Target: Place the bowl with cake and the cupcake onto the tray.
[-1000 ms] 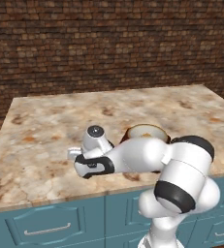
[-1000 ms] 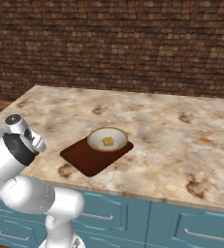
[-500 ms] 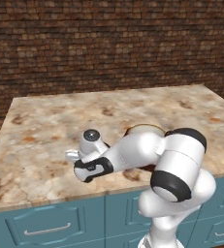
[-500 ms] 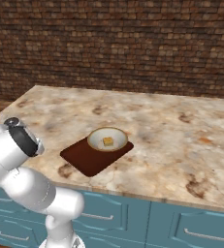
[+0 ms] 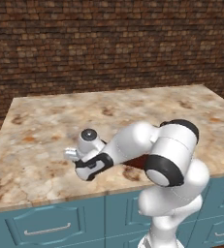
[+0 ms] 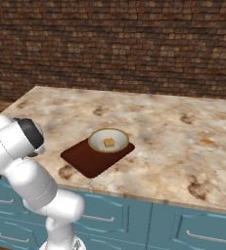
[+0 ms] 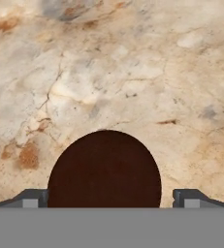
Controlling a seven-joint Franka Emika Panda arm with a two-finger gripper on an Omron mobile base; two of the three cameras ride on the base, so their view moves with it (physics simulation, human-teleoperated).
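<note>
no readable writing, my end effector (image 7: 111,198) spread apart around dark brown round-topped cupcake (image 7: 104,169), on marble tabletop (image 6: 173,132) well apart from tray (image 6: 87,158), cream bowl with cake (image 6: 108,140) on tray

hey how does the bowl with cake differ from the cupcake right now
The bowl with cake is cream-beige, shallow and open with a yellow square inside; the cupcake is a dark brown dome. The bowl sits on the tray; the cupcake sits on the bare counter, between the open jaws. Both are round.
</note>
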